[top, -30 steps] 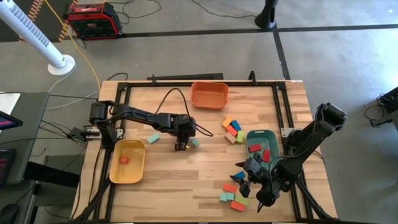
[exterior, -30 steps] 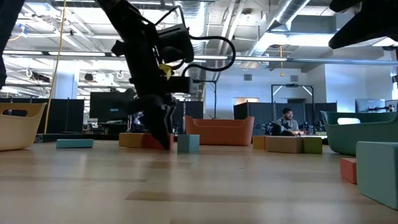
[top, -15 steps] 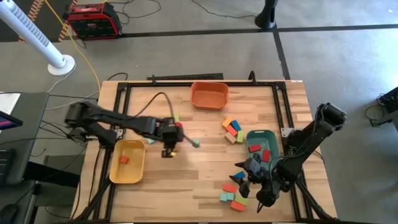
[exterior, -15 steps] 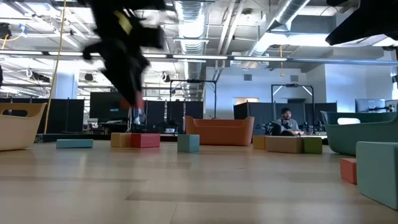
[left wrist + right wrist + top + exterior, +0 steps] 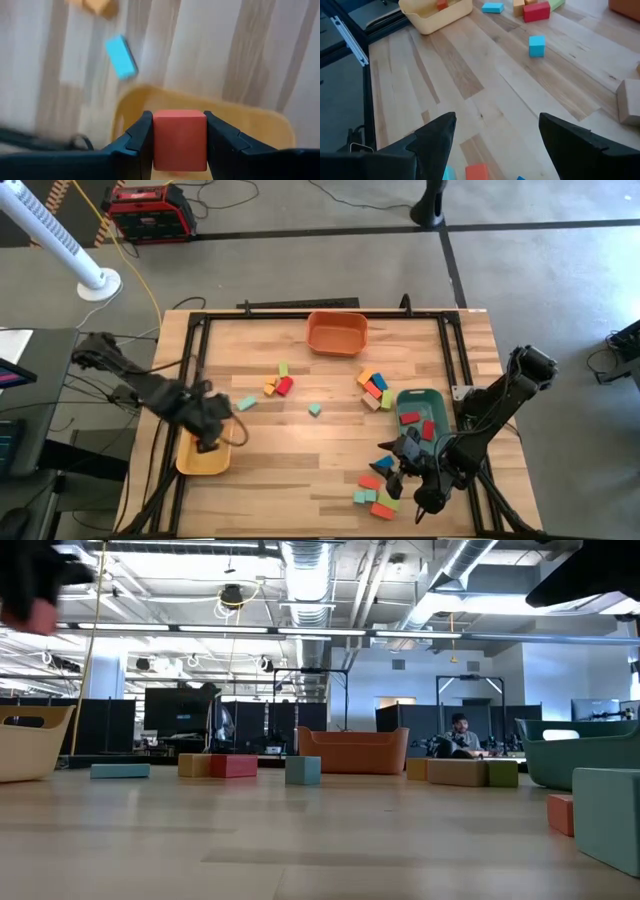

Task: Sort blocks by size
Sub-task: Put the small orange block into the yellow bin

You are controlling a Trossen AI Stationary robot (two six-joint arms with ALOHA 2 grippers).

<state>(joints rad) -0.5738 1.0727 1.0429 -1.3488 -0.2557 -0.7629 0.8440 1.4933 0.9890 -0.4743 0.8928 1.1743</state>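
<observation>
Left wrist view: red cube [image 5: 179,140] is sitting clamped between the left gripper [image 5: 176,145] fingers, hanging over the yellow tray [image 5: 250,125] at the table's [image 5: 330,470] left edge. Right gripper [image 5: 492,140] is waiting with fingers spread wide, holding nothing, near the blocks [image 5: 378,492] beside the green tray [image 5: 437,402].

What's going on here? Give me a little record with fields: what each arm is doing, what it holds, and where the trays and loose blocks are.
left gripper: over the yellow tray, shut on a red cube
right gripper: open, empty, waiting at the table's right front
orange tray: far edge, centre
green tray: right side, holds blocks
loose blocks: a small cluster mid-table, a lone teal cube, more near the green tray
</observation>
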